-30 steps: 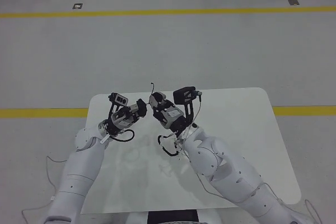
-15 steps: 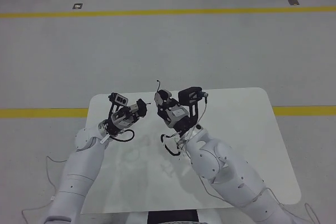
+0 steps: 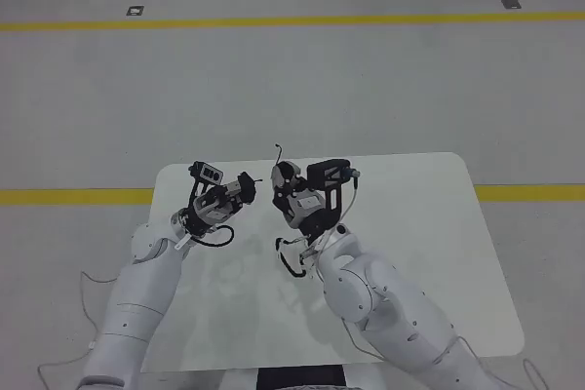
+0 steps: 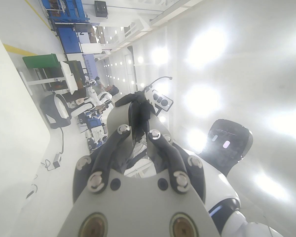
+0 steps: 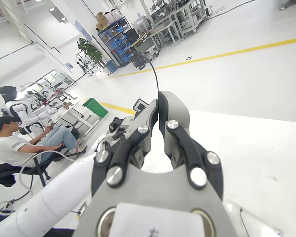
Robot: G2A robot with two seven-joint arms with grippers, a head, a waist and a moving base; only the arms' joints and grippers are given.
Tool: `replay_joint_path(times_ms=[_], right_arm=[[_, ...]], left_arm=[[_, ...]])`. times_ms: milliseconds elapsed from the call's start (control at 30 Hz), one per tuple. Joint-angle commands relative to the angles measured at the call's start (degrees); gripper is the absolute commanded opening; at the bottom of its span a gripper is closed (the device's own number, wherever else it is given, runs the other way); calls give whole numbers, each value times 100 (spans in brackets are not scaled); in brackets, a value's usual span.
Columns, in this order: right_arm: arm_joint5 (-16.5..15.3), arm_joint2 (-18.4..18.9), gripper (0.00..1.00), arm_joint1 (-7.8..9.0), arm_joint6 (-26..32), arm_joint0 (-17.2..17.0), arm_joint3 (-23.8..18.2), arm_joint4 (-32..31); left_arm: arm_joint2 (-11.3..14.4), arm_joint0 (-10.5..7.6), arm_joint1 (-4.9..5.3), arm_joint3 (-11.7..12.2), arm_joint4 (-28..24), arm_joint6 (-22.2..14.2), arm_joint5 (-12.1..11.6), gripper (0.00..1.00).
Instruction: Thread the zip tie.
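Pinching the black zip tie (image 5: 155, 75), the right gripper (image 5: 159, 107) is closed above the tabletop (image 3: 419, 224), the tie curving up from its tips. Facing it, the left gripper (image 4: 137, 124) is closed too (whether on anything, I cannot tell).

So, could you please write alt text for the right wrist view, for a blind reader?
The right gripper is shut on a thin black zip tie, which rises from between its fingertips and curves over. Behind the gripper lie the white table and a pale floor with a yellow line.
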Motion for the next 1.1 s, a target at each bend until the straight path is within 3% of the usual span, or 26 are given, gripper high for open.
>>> replay_joint_path(times_ms=[0, 133, 333, 1067], right_arm=[[3, 3, 0, -19, 19, -14, -6, 27], [9, 16, 0, -26, 10, -15, -8, 12], [9, 16, 0, -26, 10, -15, -8, 12], [-94, 47, 0, -62, -38, -124, 63, -150]], left_arm=[[0, 0, 0, 0, 0, 0, 0, 0], [0, 0, 0, 0, 0, 0, 0, 0], [129, 99, 9, -205, 51, 264, 49, 0], [239, 59, 7, -174, 65, 358, 0, 0]])
